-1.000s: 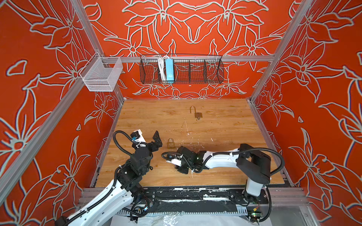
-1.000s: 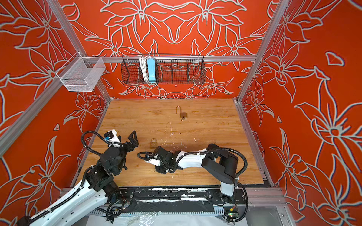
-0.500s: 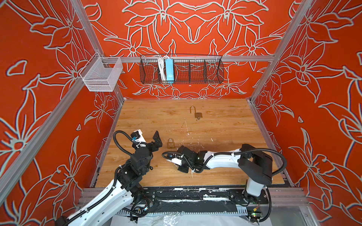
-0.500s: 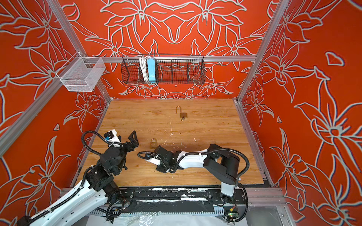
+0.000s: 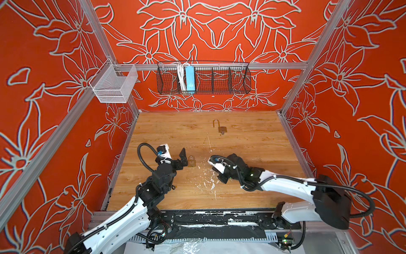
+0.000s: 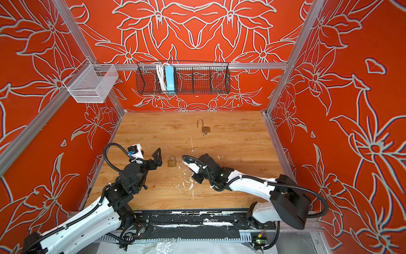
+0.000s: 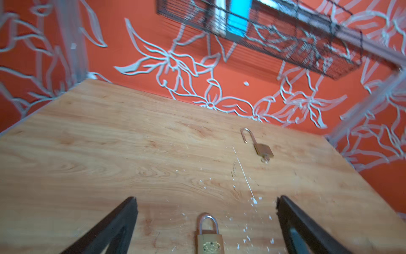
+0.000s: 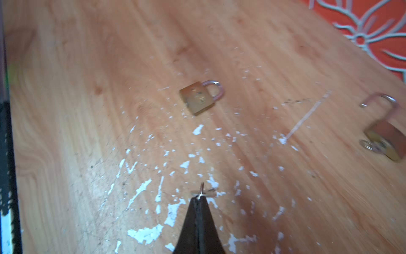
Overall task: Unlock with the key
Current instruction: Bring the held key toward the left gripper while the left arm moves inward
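Table (image 5: 252,140): a wood top flecked with white chips toward the front. Both locks lie flat on it.
Right arm (image 5: 285,187): stretched low across the front with the wrist tipped down. I judge this is because a thin, flat key can only be pinched from above.
Left arm (image 5: 123,217): raised and aimed at the shut lock from the other side, probably staged to steady it.
Left claw (image 7: 206,198): fingers wide apart and holding nothing. Its wrist view frames the shut lock between the two fingers. In both top views the lock sits just beside the tips, untouched.
Right claw (image 8: 200,199): tips pressed together on the key, clear of the table. In both top views the wrist hides the tips, so only the right wrist view shows this grip.
Open lock (image 5: 222,129): far back and well apart from both arms, with its shackle swung out. A ring (image 8: 369,146) shows at its keyhole end, likely a key left in it, so this lock looks finished.
Shut lock (image 5: 191,162): front middle, between the two claws, lying flat with the shackle down in the body. It is probably the one to open.
Key (image 8: 201,193): a small bright piece at the right claw's tips, held above the chipped patch near the shut lock but apart from it. It is too small to find in a top view. Whether the pinch is on the bow or on a ring, I cannot tell.
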{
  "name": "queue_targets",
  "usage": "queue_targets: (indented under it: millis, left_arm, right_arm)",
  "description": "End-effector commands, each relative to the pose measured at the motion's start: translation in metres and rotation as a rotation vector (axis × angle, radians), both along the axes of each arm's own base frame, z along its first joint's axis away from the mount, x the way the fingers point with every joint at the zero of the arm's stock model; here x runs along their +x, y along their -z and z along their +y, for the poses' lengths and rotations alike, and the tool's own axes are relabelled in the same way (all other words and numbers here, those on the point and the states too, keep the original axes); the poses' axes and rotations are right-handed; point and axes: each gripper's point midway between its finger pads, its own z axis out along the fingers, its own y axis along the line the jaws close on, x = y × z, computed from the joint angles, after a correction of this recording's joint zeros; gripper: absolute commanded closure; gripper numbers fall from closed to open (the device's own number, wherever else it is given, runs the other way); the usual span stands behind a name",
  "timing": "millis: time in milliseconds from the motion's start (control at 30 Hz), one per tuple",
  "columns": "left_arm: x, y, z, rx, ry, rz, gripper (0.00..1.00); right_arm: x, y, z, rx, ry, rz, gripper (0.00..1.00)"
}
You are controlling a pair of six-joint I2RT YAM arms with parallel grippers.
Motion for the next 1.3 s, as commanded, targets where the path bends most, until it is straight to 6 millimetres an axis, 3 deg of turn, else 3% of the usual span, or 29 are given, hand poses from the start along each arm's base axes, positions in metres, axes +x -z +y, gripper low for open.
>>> queue_targets:
  millis: [0,133,267,400,467,667,800,1267]
  left_arm:
    - [0.006,-0.009,-0.057,0.069,0.295,-0.062,0.01]
    - [0.003,0.009,-0.114,0.112,0.591,-0.029,0.04]
    - [0.0,0.028,-0.138,0.138,0.728,-0.018,0.1]
    - [-0.02,0.033,-0.161,0.135,0.929,-0.063,0.17]
    - [-0.023,0.036,-0.165,0.145,0.963,-0.084,0.19]
    - [-0.031,0.059,-0.181,0.211,1.102,-0.071,0.24]
    - [-0.028,0.066,-0.183,0.217,1.096,-0.099,0.29]
    - [-0.026,0.077,-0.206,0.178,1.116,-0.147,0.37]
  right_arm:
    - [0.016,-0.018,-0.018,0.104,0.116,-0.022,1.0]
    - [0.024,-0.026,-0.033,0.144,0.186,-0.036,1.0]
    - [0.021,-0.034,-0.035,0.208,0.168,-0.033,1.0]
    - [0.019,-0.042,-0.04,0.245,0.179,-0.046,1.0]
    - [0.02,-0.045,-0.042,0.259,0.183,-0.047,1.0]
    - [-0.004,-0.055,-0.032,0.323,0.028,-0.068,1.0]
    - [-0.001,-0.06,-0.041,0.335,0.078,-0.09,1.0]
    - [-0.007,-0.053,-0.023,0.347,0.0,-0.017,1.0]
